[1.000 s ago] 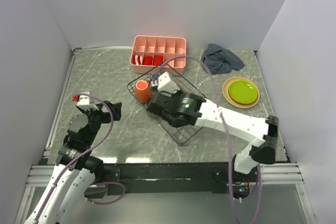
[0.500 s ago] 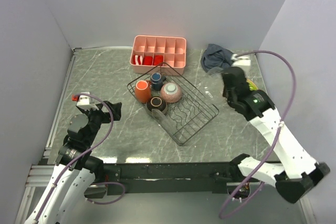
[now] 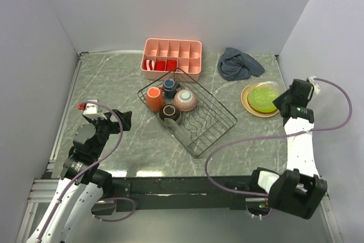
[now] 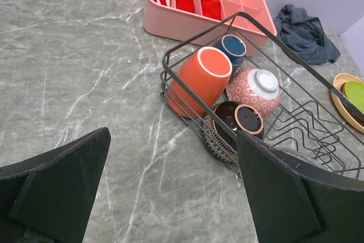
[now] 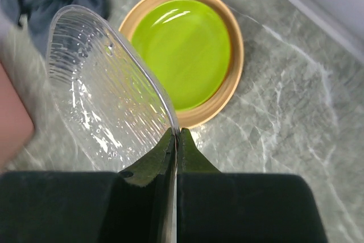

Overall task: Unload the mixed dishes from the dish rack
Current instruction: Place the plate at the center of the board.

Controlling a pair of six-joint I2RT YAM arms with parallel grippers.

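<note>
Right gripper [image 5: 175, 135] – pinched shut on the rim of a clear ribbed plate [image 5: 102, 89], held tilted on edge. Just ahead of and below it, the lime green plate [image 5: 185, 49] lies on the tan plate [image 5: 236, 55] on the tabletop [image 5: 296, 118].

Left gripper [image 4: 173, 138] – wide open, holding nothing. Ahead of it sits the dish rack [image 4: 296, 112], holding the orange mug [image 4: 196, 78], dark-blue cup [image 4: 233, 45], speckled bowl [image 4: 256, 89] and dark-brown bowl [image 4: 230, 126] bunched at the end nearest that gripper.
</note>
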